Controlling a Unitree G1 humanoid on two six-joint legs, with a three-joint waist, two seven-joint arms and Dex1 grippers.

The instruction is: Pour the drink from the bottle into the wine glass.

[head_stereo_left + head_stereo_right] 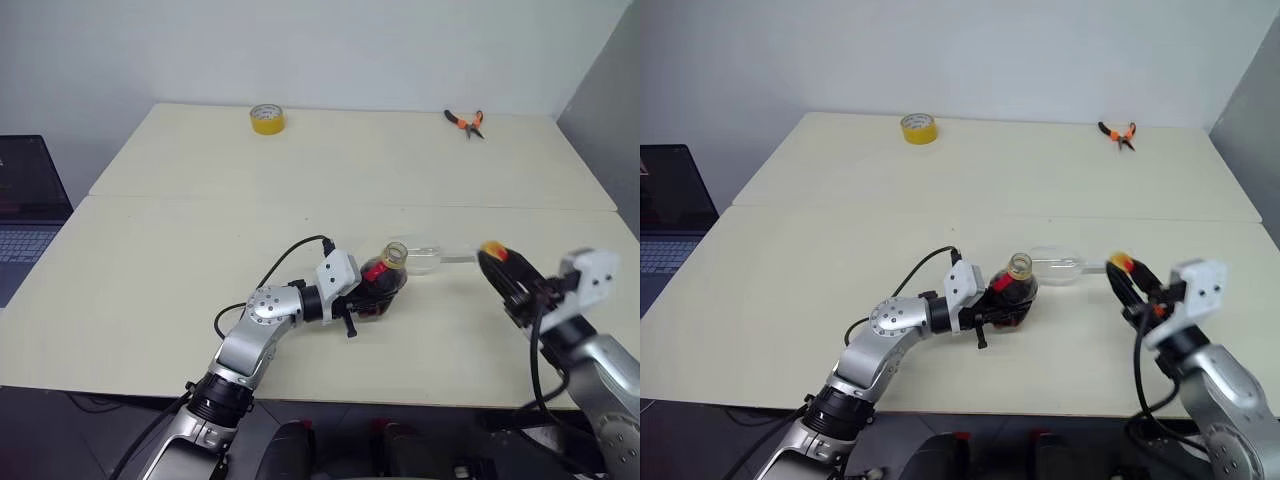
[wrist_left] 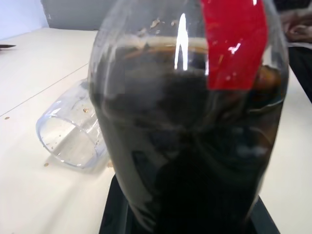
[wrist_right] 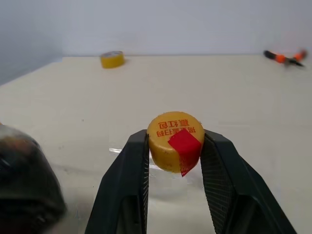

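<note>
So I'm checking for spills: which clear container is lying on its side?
The wine glass, tipped over on the table beyond the bottle, which the left gripper holds upright.

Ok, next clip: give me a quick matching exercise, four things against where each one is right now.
Things:
1. bottle
2. cap
3. wine glass
4. tape roll

Places:
A. lying on its side on the table
B. far edge of the table, near the wall
C. held in the left gripper, open at the top
D. pinched between the right gripper fingers

Pairs: 1-C, 2-D, 3-A, 4-B
</note>
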